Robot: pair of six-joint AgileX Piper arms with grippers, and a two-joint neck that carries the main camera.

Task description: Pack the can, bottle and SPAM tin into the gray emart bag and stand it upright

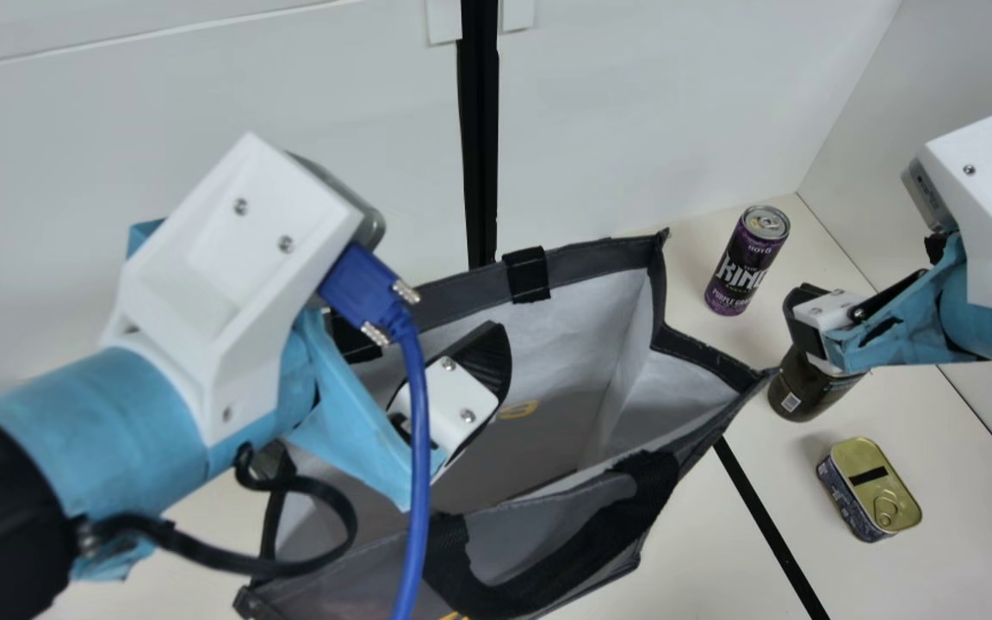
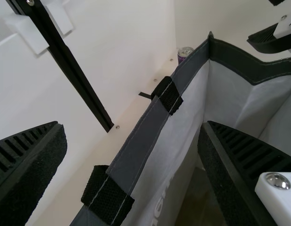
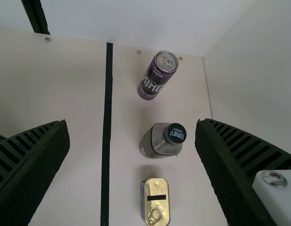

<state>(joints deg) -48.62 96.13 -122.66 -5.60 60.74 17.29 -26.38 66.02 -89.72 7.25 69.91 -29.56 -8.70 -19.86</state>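
1. Above a cream table, my left pincer (image 1: 477, 366) stands wide, its black ribbed fingers well apart at the mouth of the gray emart bag (image 1: 601, 257); the left wrist view frames the stitched, dark gray rim between them.
2. The bag stands gaping upward, its fabric walls creased and angular, with pale lining within, a broad black handle (image 1: 625, 525) on one side and a black webbing tab (image 1: 527, 275) over the opposite rim.
3. Over the bottle (image 1: 797, 392), my right pincer (image 1: 809, 317) is also spread wide and holds nothing; the bottle has rounded, see-through shoulders and a round black cap.
4. Outside the bag, all three goods share the table: the slim purple metal can (image 1: 746, 263), upright near the white wall (image 1: 660, 103); the bottle; and the SPAM tin (image 1: 873, 486), a rounded rectangle with gold lid and ring pull.
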